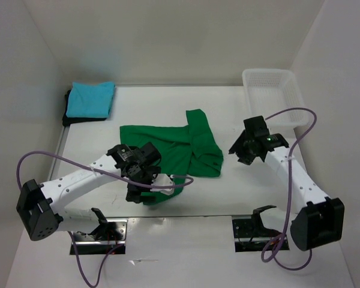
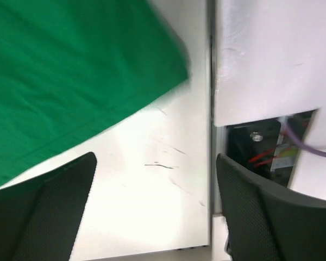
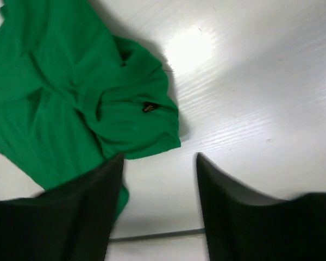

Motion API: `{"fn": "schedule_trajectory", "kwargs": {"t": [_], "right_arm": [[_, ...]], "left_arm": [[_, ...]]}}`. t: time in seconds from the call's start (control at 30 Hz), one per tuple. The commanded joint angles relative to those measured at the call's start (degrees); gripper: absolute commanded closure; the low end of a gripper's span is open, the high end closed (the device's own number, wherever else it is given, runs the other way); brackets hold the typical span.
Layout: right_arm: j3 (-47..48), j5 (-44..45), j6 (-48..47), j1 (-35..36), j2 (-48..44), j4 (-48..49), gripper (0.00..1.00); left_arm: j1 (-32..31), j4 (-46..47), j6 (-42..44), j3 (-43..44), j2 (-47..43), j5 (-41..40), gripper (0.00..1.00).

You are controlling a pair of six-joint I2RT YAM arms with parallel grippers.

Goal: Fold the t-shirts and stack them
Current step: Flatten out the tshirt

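The bright green t-shirt [image 1: 180,147] lies partly folded and rumpled at the middle of the table. It also shows in the left wrist view [image 2: 70,76] and the right wrist view [image 3: 70,92]. The turquoise t-shirt [image 1: 91,98] lies folded on the folded black t-shirt [image 1: 69,115] at the far left corner. My left gripper [image 1: 145,185] hovers over the green shirt's near edge, open and empty. My right gripper [image 1: 239,150] is just right of the green shirt's sleeve, open and empty.
A white mesh basket [image 1: 272,96] stands at the far right corner. White walls close in the table on the left, back and right. The table's near edge [image 2: 211,163] lies close by my left gripper. Purple cables loop from both arms.
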Motion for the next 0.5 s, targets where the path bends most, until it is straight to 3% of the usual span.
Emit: {"fn": "schedule_trajectory", "kwargs": {"t": [0.0, 0.13, 0.2, 0.33, 0.37, 0.43, 0.47], "right_arm": [[6.1, -1.0, -1.9, 0.3, -3.3, 0.6, 0.35], [21.2, 6.8, -6.7, 7.6, 14.1, -0.3, 0.21], [33.8, 10.1, -11.0, 9.4, 26.6, -1.5, 0.17], [57.0, 13.0, -18.4, 9.4, 46.9, -3.6, 0.12], [70.1, 13.0, -20.8, 9.4, 51.8, -5.7, 0.12], [86.5, 13.5, -22.3, 9.4, 68.9, -15.8, 0.12], [106.0, 15.5, -23.0, 10.0, 75.2, -20.1, 0.12]], "left_arm": [[1.7, -7.2, 2.5, 4.6, -0.3, 5.1, 0.0], [11.9, 2.2, 2.7, 7.2, -1.8, 4.6, 0.0], [14.4, 7.2, -0.7, 7.8, 0.0, 3.7, 0.0], [20.4, 26.7, -11.4, 6.4, 4.7, -6.6, 0.0], [24.7, 29.0, -14.9, 6.4, 8.5, -8.0, 0.0], [31.4, 34.0, -18.4, 10.1, 13.0, -5.1, 0.0], [38.2, 34.9, -23.2, 12.1, 18.1, -0.6, 0.0]]}}
